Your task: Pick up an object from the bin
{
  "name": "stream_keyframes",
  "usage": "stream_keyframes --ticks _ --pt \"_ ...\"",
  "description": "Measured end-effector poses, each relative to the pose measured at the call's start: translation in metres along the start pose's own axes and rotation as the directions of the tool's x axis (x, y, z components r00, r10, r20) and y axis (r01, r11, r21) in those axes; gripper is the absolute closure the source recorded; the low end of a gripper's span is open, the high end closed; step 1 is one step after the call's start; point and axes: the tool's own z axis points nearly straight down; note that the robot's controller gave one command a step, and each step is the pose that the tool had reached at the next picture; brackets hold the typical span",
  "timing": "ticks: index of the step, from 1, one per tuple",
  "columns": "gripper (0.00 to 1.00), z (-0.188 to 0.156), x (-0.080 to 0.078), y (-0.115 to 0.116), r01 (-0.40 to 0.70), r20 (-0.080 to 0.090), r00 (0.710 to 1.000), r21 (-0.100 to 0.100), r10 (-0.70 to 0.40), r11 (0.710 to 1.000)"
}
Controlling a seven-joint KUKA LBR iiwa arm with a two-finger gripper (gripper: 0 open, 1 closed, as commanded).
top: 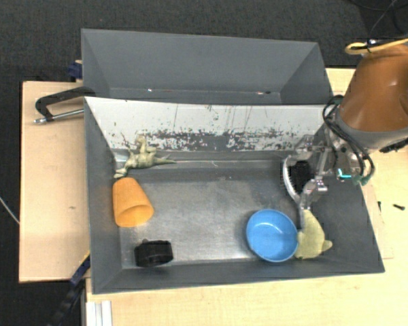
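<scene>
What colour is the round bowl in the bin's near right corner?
The small round bowl is bright blue, inside and out; the camera view shows it best.

The arm's orange cover (384,87) is cut off by the right edge. The gripper (304,208) hides part of a black and white thing (292,175) by the right wall; I cannot tell its kind. The blue bowl (272,235) covers the left edge of a pale yellow thing (316,240). The pale figure (144,156) at the back is a small toy dinosaur.

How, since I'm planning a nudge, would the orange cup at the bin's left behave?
The orange cup lies on its side, so it would probably roll, curving since it tapers. It looks like smooth plastic, so likely light and stiff.
</scene>
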Motion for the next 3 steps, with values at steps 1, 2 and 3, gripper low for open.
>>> stream_keyframes --ticks 1,2,3 --pt "0.0 0.096 0.03 0.013 0.313 0.005 0.95 0.0 -0.313 0.95" --pt "1.0 0.093 0.028 0.014 0.312 0.012 0.95 0.0 -0.312 0.95" --pt "1.0 -0.055 0.031 0.037 0.484 0.017 0.875 0.011 -0.484 0.875"
